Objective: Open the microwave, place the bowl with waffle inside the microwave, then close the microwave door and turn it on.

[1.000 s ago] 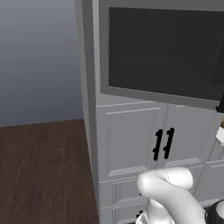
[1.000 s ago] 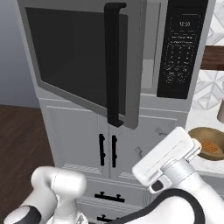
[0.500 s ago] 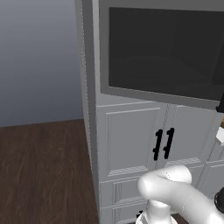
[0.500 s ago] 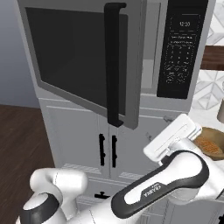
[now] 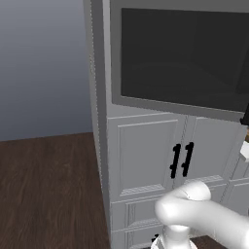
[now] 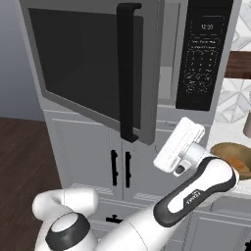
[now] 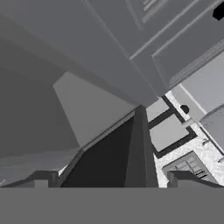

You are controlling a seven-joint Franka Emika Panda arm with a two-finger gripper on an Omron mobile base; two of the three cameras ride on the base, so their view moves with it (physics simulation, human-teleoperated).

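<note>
The tool (image 7: 107, 177) stands wide open and holds nothing; in the right base view it is just to the right of the lower right corner of the microwave door (image 6: 93, 68). The door is swung open, its black bar handle (image 6: 128, 73) toward the camera. The microwave (image 6: 196, 54) sits above white cupboard doors (image 6: 88, 162). A brown bowl (image 6: 234, 158) rests on the worktop (image 6: 230, 132) at the right.

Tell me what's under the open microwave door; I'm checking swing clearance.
Under the microwave door: white cupboard doors with black handles. The arm hides what lies lower right.

The microwave door (image 6: 98, 68) hangs swung out — blocking the left approach — right of its handle (image 6: 128, 73) stays free.
</note>
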